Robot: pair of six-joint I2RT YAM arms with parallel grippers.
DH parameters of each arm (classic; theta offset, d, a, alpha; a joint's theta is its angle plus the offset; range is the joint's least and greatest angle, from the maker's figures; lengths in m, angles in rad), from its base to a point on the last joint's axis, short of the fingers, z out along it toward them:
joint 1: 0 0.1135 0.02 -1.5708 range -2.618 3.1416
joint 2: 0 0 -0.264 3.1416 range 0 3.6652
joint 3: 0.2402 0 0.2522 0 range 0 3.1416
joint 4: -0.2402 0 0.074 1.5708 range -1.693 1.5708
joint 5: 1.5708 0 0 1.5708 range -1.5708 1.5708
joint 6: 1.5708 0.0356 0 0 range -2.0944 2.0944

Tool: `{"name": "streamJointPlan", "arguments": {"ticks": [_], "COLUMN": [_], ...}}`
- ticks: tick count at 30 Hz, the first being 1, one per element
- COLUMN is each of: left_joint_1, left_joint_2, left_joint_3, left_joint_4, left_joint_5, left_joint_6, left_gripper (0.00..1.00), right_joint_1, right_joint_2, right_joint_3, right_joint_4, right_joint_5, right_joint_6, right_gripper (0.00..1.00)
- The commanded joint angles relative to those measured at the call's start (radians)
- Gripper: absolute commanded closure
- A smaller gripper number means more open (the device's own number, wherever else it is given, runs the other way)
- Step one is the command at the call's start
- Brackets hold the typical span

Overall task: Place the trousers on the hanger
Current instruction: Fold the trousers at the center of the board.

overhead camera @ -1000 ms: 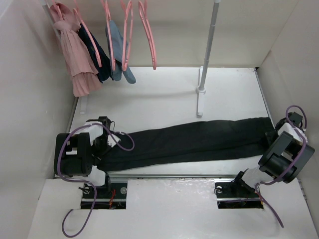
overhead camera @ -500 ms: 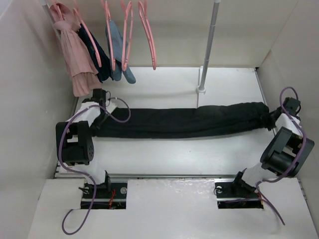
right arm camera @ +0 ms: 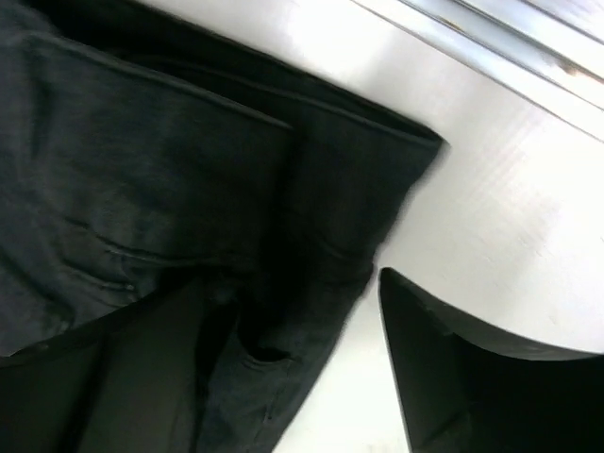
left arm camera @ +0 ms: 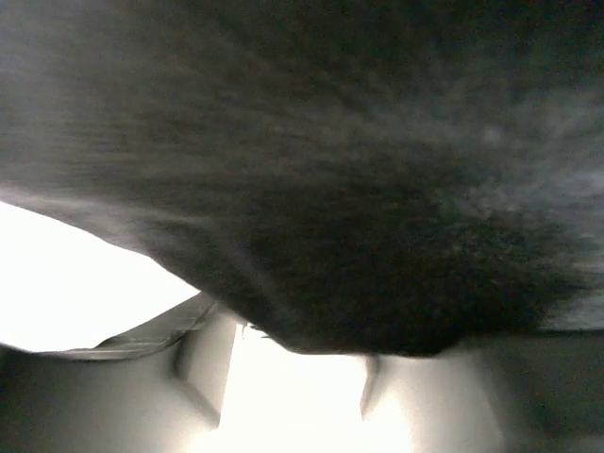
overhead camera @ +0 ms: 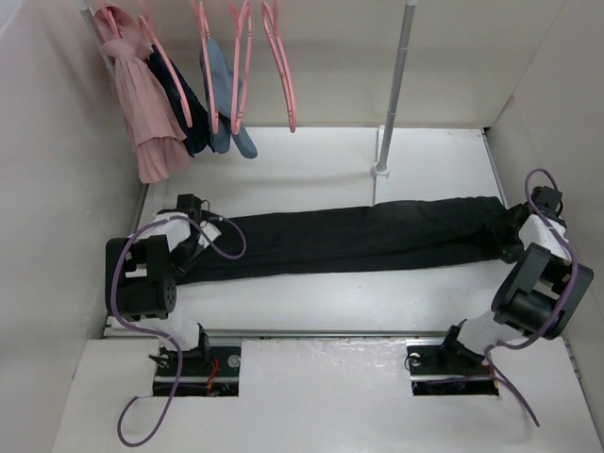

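Lower left of the top view: the left claw (overhead camera: 193,247) is set at the left end of the trousers (overhead camera: 359,241). Its wrist view is filled by blurred black cloth, so whether it is spread or pinching cannot be told. Lower right: the right claw (overhead camera: 517,236) is at the other end. In its wrist view one finger (right arm camera: 453,377) is seen clear of the cloth, with bare counter (right arm camera: 510,189) between, so this claw is judged spread with nothing pinched. Mid-frame: the trousers lie stretched left to right across the counter. Change noted: a second ago the garment lay lower in frame. It was then drawn up-frame as a narrow bundle and is now laid flatter, the left end dropped back slightly. Judged: the garment has been shifted toward the hanger but is not yet hung. Top of frame: the empty pink hanger (overhead camera: 285,85) hangs well apart from the trousers, untouched.
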Motion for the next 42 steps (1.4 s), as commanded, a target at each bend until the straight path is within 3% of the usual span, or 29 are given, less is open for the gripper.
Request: {"name": "streamJointPlan", "arguments": {"ticks": [1,2,5,9,10,16,22,23,25,26,27,30,31,33,42], "left_joint_1": [0.020,0.020,0.038,0.058,0.058,0.058,0.067,0.067,0.067,0.067,0.067,0.067,0.067,0.067,0.076], "left_joint_2": [-0.062,-0.062,-0.062,-0.082,-0.082,-0.084,-0.053,-0.053,-0.042,-0.033,-0.033,-0.024,-0.024,-0.024,-0.054], "left_joint_3": [-0.027,-0.027,0.042,0.105,0.117,0.083,0.083,0.083,0.073,0.073,0.062,0.062,0.062,0.062,0.132], "left_joint_4": [-0.091,-0.113,-0.209,-0.272,-0.282,-0.225,-0.150,-0.139,-0.105,-0.105,-0.095,-0.085,-0.085,-0.085,-0.188], "left_joint_5": [-0.053,-0.053,0.009,0.078,0.091,0.062,0.092,0.101,0.102,0.102,0.102,0.102,0.102,0.102,0.071], "left_joint_6": [-0.047,-0.065,-0.137,-0.183,-0.183,-0.183,-0.193,-0.193,-0.193,-0.193,-0.193,-0.193,-0.193,-0.184,-0.139], "left_gripper": [0.52,0.47,0.46,0.46,0.45,0.43,0.43,0.43,0.50,0.54,0.62,0.76,0.89,1.00,1.00], "right_joint_1": [-0.011,0.005,0.098,0.128,0.128,0.137,0.155,0.164,0.173,0.174,0.183,0.206,0.221,0.230,0.256], "right_joint_2": [-0.099,-0.131,-0.234,-0.247,-0.237,-0.040,0.117,0.126,0.152,0.152,0.165,0.165,0.154,0.136,0.008], "right_joint_3": [0.016,0.026,0.054,0.063,0.072,0.097,0.160,0.160,0.180,0.195,0.204,0.227,0.238,0.238,0.290], "right_joint_4": [-0.055,-0.055,-0.064,-0.073,-0.073,0.002,0.056,0.065,0.074,0.074,0.074,0.050,0.041,0.031,-0.045], "right_joint_5": [0.145,0.179,0.273,0.163,0.146,-0.059,-0.084,-0.084,-0.055,-0.040,-0.009,0.048,0.058,0.068,0.074], "right_joint_6": [0.035,0.035,0.035,0.060,0.060,0.049,0.049,0.049,0.049,0.038,0.038,-0.002,-0.023,-0.042,-0.100], "right_gripper": [0.16,0.13,0.10,0.09,0.00,0.00,0.00,0.03,0.19,0.33,0.62,0.98,1.00,1.00,1.00]}}
